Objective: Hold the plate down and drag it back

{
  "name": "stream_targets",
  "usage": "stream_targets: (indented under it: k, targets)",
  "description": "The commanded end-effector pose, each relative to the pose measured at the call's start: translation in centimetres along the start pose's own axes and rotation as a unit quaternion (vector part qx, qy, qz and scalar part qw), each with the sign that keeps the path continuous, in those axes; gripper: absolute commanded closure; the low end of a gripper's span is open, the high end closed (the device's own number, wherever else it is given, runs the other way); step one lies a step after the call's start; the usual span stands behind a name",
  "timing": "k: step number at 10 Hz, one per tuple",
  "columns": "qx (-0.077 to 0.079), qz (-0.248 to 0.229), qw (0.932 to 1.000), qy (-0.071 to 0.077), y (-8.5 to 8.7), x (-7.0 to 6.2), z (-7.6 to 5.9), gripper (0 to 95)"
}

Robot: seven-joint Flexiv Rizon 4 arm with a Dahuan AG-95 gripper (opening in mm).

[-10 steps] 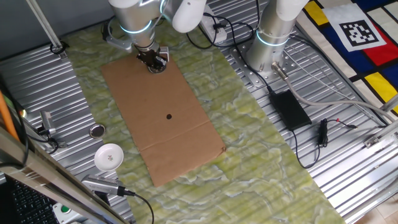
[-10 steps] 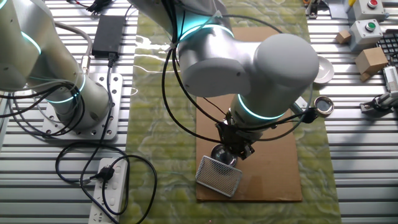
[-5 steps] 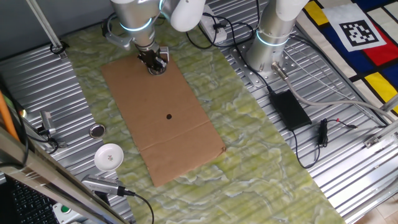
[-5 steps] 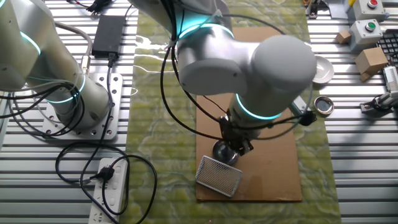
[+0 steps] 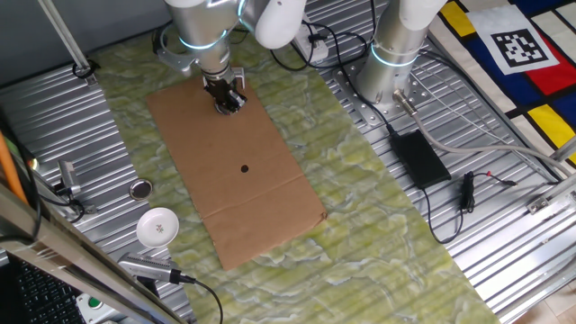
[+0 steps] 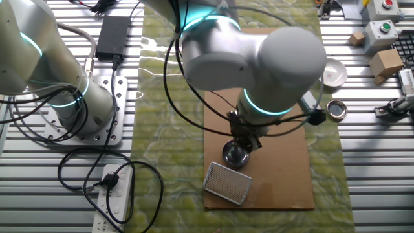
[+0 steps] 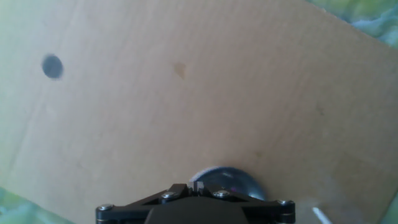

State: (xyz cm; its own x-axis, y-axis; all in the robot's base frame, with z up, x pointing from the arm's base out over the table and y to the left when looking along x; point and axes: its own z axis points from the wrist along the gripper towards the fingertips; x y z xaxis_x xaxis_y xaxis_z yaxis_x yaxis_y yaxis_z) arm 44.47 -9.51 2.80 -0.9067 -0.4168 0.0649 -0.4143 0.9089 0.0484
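The plate (image 6: 234, 154) is a small round silvery disc on the brown cardboard sheet (image 6: 284, 175), near the sheet's end closest to the arm's base. It also shows in one fixed view (image 5: 232, 105) and at the bottom of the hand view (image 7: 231, 180). My gripper (image 6: 246, 144) stands upright over it with its tips down on the plate's edge. It also shows in one fixed view (image 5: 227, 97). In the hand view the gripper (image 7: 196, 186) has its fingers together and half hides the plate.
A black dot (image 5: 245, 168) marks the cardboard's middle. A silver mesh piece (image 6: 228, 183) lies just beyond the plate. A white dish (image 5: 157, 227) and a small metal ring (image 5: 140, 190) sit off the cardboard. A second arm's base (image 5: 387, 63) stands to the side.
The gripper and the plate under it have slid a short way along the cardboard, away from the mesh piece and towards the black dot.
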Motion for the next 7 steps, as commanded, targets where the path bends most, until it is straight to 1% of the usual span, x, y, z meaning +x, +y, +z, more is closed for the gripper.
stream_targets:
  k: [1, 2, 3, 4, 6, 7]
  targets:
    - [-0.001, -0.015, 0.9998, 0.013, 0.3, -0.1, -1.0, 95.0]
    - [0.009, -0.028, 0.9993, 0.021, 0.4, 0.0, -1.7, 95.0]
    - [0.021, -0.039, 0.9987, 0.025, 0.4, 0.1, -2.0, 95.0]
    - [0.027, -0.048, 0.9981, 0.027, 0.1, 0.2, -2.2, 95.0]
    - [0.025, -0.066, 0.9972, 0.026, -1.3, 0.9, -2.3, 95.0]
    - [0.027, -0.079, 0.9961, 0.028, -2.2, 1.3, -2.0, 95.0]
